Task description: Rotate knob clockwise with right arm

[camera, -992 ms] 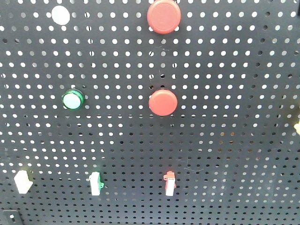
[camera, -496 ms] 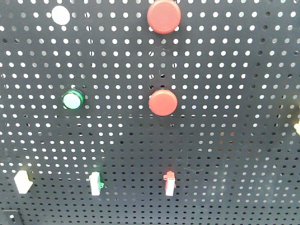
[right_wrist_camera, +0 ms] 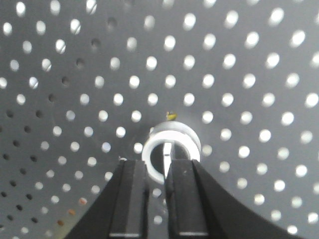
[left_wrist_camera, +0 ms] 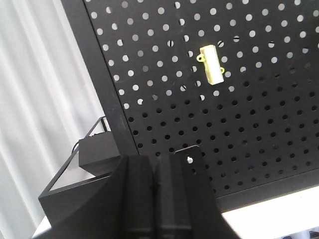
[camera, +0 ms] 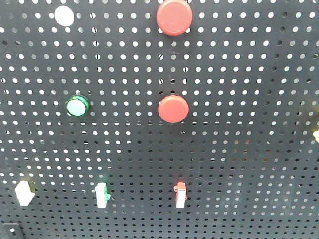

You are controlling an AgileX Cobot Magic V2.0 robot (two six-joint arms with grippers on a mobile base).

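Right claw (right_wrist_camera: 157, 165) is narrow: its two black fingers (right_wrist_camera: 132, 199) stand close together, with only a slim gap. It sits at 6 o'clock of the white knob (right_wrist_camera: 174, 134), and the tips overlap the lower rim of the knob. Part of the rim shows in the gap. I cannot tell if the fingers really press on it. The knob is a ring with a ridge across the middle, and it is mounted on the black pegboard (right_wrist_camera: 249, 79), near the centre of the right wrist view. A small yellow mark (right_wrist_camera: 171, 117) is at 12 o'clock of the knob.

Left claw (left_wrist_camera: 155, 158) has its jaws together with no gap and holds nothing. It is apart from the pegboard. At 1 o'clock of it a yellow switch (left_wrist_camera: 212, 64) is fixed on the board, and a black box (left_wrist_camera: 97, 152) is at 9 o'clock.

On the front view two red buttons (camera: 173, 108) are one above the other, and a green button (camera: 77, 106) is at 9 o'clock of the lower one.
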